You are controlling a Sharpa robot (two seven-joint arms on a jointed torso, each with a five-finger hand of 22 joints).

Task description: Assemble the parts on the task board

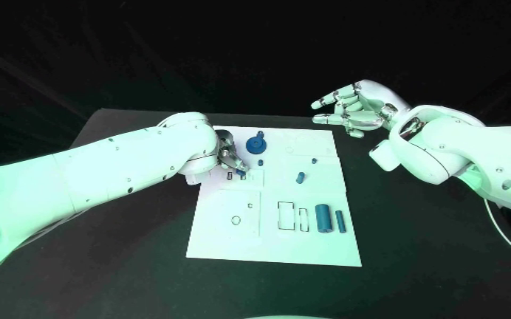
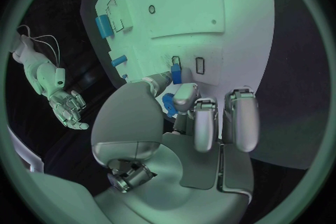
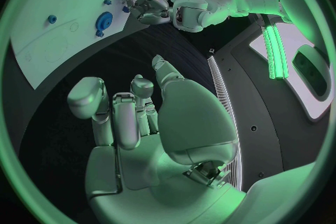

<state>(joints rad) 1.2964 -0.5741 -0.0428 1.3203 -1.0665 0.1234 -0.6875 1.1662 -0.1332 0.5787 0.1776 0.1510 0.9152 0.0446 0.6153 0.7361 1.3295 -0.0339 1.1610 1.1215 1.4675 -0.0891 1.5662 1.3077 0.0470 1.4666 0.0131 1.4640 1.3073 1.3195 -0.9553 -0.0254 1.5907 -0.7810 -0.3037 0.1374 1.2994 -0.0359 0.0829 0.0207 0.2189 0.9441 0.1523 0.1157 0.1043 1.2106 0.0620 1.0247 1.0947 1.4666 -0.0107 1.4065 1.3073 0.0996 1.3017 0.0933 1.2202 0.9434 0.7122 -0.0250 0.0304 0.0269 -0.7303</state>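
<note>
**Now: placing a small peg at the board's outlines**

Right now my left hand (image 1: 226, 155) is down over the upper left part of the task board (image 1: 320, 249), fingers curled in toward a small blue part (image 2: 176, 74). In the left wrist view that part stands at one of two small drawn outlines, with my fingertips (image 2: 183, 94) right against it; it looks pinched, though I cannot be sure the grip is firm and not a mere touch. A second bit of blue shows tucked under my fingers, too hidden to name.

My right hand (image 1: 354, 109) hangs above the table beyond the board's far right corner, fingers spread, holding nothing.

Outward from my left hand, a round blue gear (image 1: 257, 145) sits just beside my fingers. Two small blue pegs (image 1: 300, 178) stand near the board's middle, and two larger blue cylinders (image 1: 323, 218) stand next to the outlined rectangles toward the near right.

I judge this as the placing step for one small piece, with several parts waiting. Next I need the piece square to the outline and set straight down, then my fingers eased away without tipping it.
</note>
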